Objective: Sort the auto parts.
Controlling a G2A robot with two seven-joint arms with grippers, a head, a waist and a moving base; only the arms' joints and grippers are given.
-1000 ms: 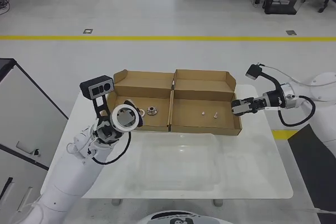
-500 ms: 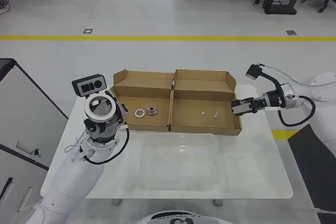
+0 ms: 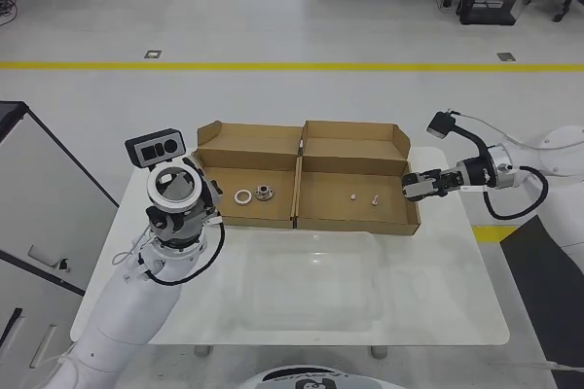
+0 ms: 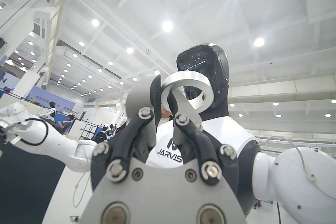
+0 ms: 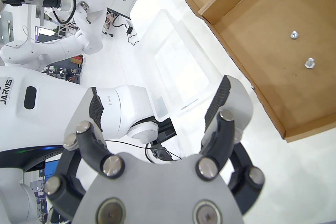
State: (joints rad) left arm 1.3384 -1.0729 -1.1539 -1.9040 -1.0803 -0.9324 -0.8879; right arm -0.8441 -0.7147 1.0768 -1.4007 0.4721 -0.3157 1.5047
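**Metal ring [image 4: 186,92] being gripped in the upturned left gripper [image 4: 164,97]**

The left gripper is pointing upward by the left edge of the table [image 3: 448,292], just left of the cardboard box [image 3: 355,151]. Its fingers [image 4: 147,93] are clenching the ring's rim, one on each side of it. The left wrist view is showing this grasp plainly. From the top view the ring is appearing as a pale circle over the wrist, and the contact itself is not readable there.

The cardboard box is sitting on the far half of the table, split by a wall into two compartments. In the left compartment a second ring [image 3: 242,195] and a flanged hub [image 3: 264,191] are lying just beside each other. In the right compartment the left bolt [image 3: 353,197] and the right bolt [image 3: 374,200] are lying near each other, apart. From above they are reading as small pale specks. The right wrist view is showing them resting head down with shanks up, the right bolt on a hexagonal head.

The right gripper [image 5: 157,99] is hovering just beside the box's right wall, outside it. Its jaws are standing spread wide with nothing between them, which the right wrist view is showing clearly and the top view is not.

A clear plastic tray [image 3: 311,282] is lying on the near half of the table, just in front of the box.
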